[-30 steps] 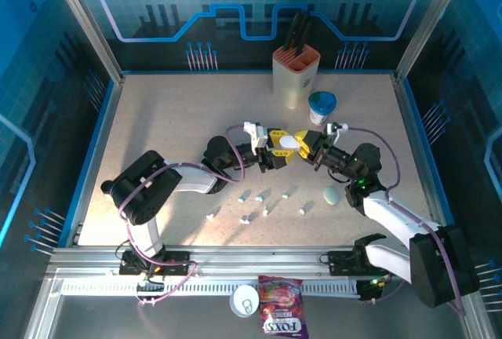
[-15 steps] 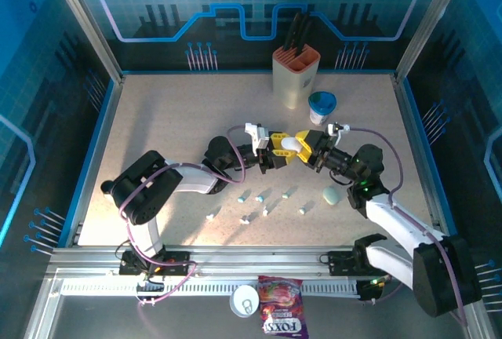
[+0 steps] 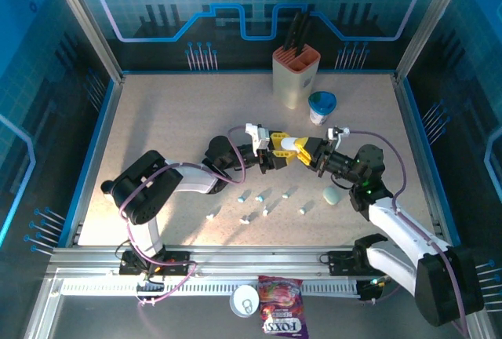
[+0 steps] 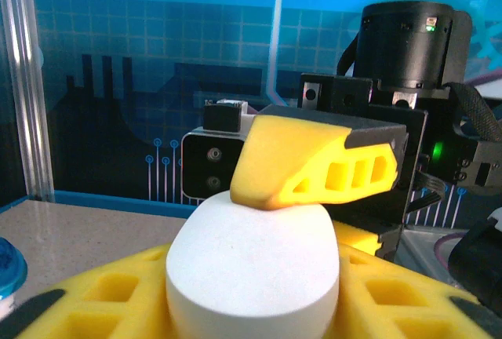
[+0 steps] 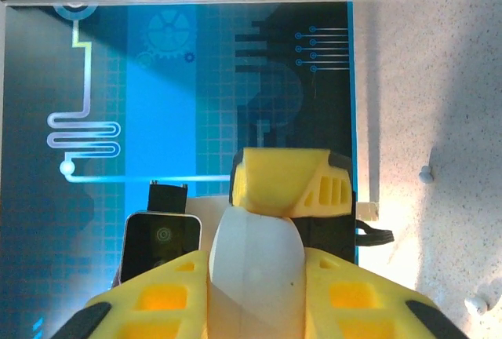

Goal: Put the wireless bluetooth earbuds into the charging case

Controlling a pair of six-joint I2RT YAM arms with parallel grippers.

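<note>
Since a second ago the right hand (image 3: 306,151) has edged closer to the left hand (image 3: 280,147). Both pinch one white case (image 3: 290,144) from opposite sides, above the worktop (image 3: 172,119). Earbuds (image 3: 259,197) lie scattered on the worktop, nearer the arm bases than either hand and well apart from both. A pale case (image 3: 332,195) lies near the right hand, base-side.
</note>
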